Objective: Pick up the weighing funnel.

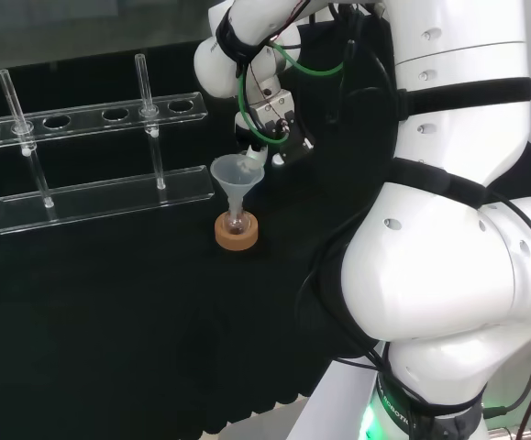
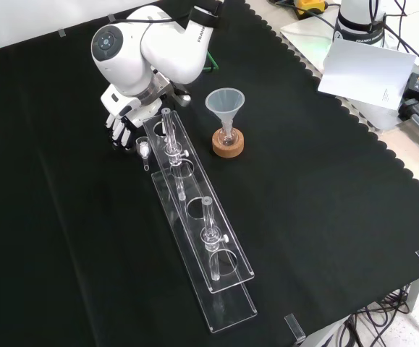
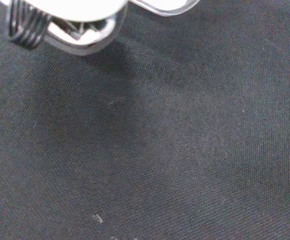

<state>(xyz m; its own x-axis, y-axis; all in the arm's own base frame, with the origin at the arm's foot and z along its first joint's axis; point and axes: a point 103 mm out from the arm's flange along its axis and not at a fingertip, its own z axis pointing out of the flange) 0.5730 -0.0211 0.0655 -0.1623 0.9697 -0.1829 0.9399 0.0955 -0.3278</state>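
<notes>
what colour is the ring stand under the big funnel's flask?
Light tan, plain cork brown. The cork ring shows best in the front view.

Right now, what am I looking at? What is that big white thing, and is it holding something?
The big white thing is a robot arm with a robot hand at its end. One picture is taken from behind the arm. One is taken from in front, looking down. One comes from a camera at the wrist, and it sees the black cloth up close.

On the cloth stands a clear rack with glass tubes. There is also a funnel in a small flask on a cork ring. Beside the rack lies a tiny clear scoop, the weighing funnel. The robot hand is right next to it, but the scoop looks like it is on the cloth, not lifted.
</notes>
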